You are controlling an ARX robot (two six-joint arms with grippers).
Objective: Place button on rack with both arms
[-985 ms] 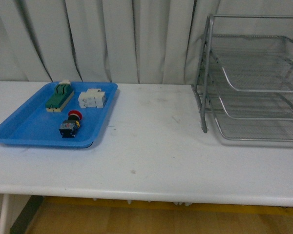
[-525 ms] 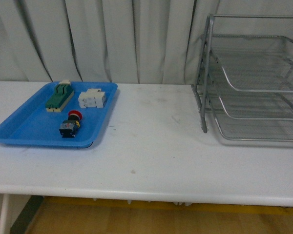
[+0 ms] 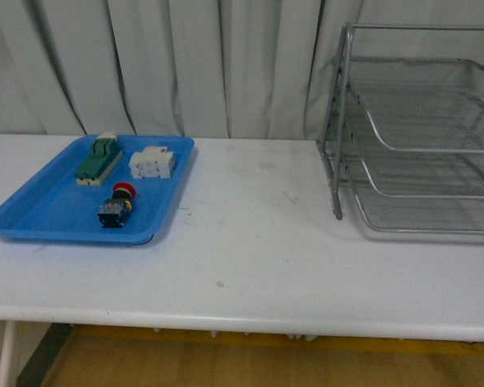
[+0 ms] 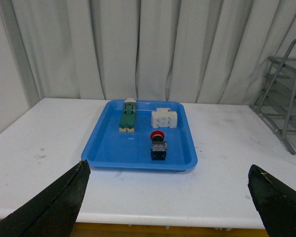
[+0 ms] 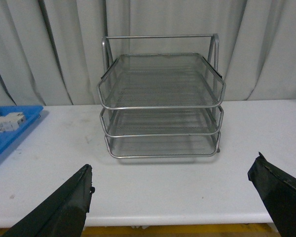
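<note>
The button (image 3: 117,205) with its red cap and dark body lies in the blue tray (image 3: 40,211) on the table's left; the left wrist view shows the button (image 4: 158,145) too. The wire-mesh rack (image 3: 419,129) stands at the table's right, and the right wrist view faces the rack (image 5: 162,103) from the front. Neither arm shows in the front view. My left gripper (image 4: 167,195) hangs open before the table edge, well short of the tray. My right gripper (image 5: 170,195) is open too, short of the rack, with nothing between its fingers.
A green-and-cream block (image 3: 98,159) and white blocks (image 3: 152,162) share the blue tray with the button. Bare white tabletop (image 3: 250,226) lies between tray and rack. Grey curtains hang behind the table.
</note>
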